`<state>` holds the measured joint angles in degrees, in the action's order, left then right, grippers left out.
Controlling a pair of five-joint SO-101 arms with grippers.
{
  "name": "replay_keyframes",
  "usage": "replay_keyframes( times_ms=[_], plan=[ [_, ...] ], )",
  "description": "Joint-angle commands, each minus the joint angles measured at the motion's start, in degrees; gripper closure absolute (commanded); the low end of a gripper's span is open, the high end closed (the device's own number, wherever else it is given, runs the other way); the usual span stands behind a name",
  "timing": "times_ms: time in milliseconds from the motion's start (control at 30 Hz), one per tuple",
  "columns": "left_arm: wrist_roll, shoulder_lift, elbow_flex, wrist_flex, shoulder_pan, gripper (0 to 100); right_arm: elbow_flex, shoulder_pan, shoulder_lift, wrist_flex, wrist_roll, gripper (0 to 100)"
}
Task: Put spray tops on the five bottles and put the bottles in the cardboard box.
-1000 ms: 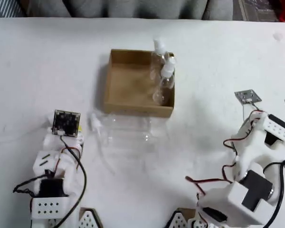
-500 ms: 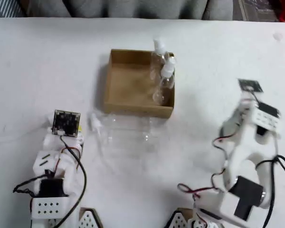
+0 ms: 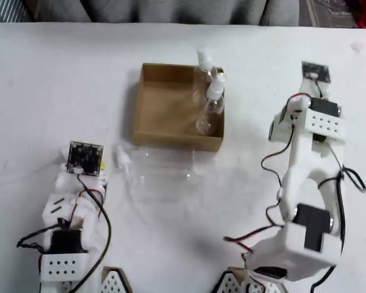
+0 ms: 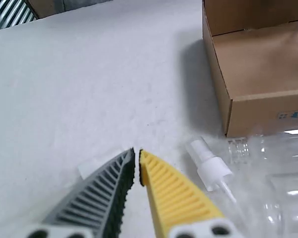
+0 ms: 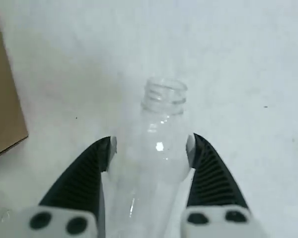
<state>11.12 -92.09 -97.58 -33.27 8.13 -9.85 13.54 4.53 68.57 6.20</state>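
Jaws of the right gripper (image 5: 150, 143) clamp an uncapped clear bottle (image 5: 161, 114) by its body, cardboard box (image 5: 4, 99) nearby. Left gripper (image 4: 137, 156) is closed, tips low over the table (image 4: 89, 74), just beside a loose spray top (image 4: 208, 166) and what look like more clear bottles (image 4: 268, 148) lying against the box front; two capped bottles (image 3: 210, 97) sit inside it

One box (image 3: 147, 110); two capped bottles (image 3: 211, 97) in it; one uncapped bottle (image 5: 159, 148); at least two loose spray tops (image 4: 207, 164); clear bottles lying (image 3: 165, 168) on the table, seemingly two, hard to count; two arms (image 3: 305, 162).
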Motion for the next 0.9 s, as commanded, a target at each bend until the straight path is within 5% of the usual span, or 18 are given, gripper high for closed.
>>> replay_keyframes(
  times_ms=[0, 233, 433, 867],
  plan=[
    [0.0, -0.5, 0.3, -0.9, 0.1, 98, -0.8, -0.4, 1.6, -4.9, -0.7, 98.3],
    [-6.0, -0.3, 5.3, -5.9, 0.0, 97, -1.2, -3.8, 2.5, -6.1, -2.5, 98.3],
    [-8.9, -0.3, 8.9, -11.1, -3.1, 86, -4.0, -5.5, 2.5, -9.4, -2.6, 98.3],
    [-9.1, 12.3, 17.7, -12.1, -4.9, 88, -4.7, -5.7, 2.7, -9.8, -2.2, 98.3]
  ],
)
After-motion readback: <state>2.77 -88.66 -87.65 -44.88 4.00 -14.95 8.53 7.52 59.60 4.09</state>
